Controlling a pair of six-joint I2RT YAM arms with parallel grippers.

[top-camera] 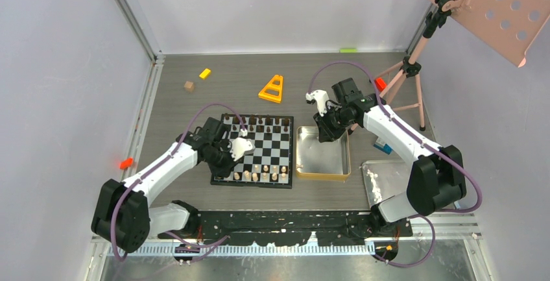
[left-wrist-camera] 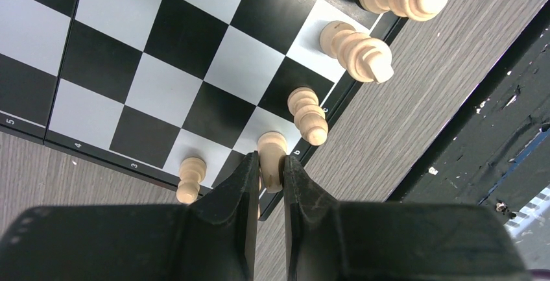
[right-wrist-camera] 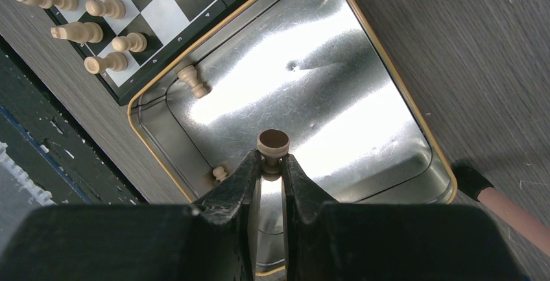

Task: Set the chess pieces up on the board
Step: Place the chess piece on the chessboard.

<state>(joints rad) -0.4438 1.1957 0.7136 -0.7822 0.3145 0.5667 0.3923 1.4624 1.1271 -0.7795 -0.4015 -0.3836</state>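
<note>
Pale chess pieces (top-camera: 263, 176) stand on the board's (top-camera: 259, 151) near row, dark pieces (top-camera: 259, 124) on far row. L gripper (left-wrist-camera: 270, 163) is closed on one pale piece (left-wrist-camera: 272, 143) at board's near edge. R gripper (right-wrist-camera: 270, 163) grips another pale piece (right-wrist-camera: 273, 141) above gold tin (right-wrist-camera: 337, 67), just right of board.

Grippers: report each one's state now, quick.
Left gripper: closed on a pale chess piece at the board edge.
Right gripper: closed on a pale piece above the gold tin.
</note>
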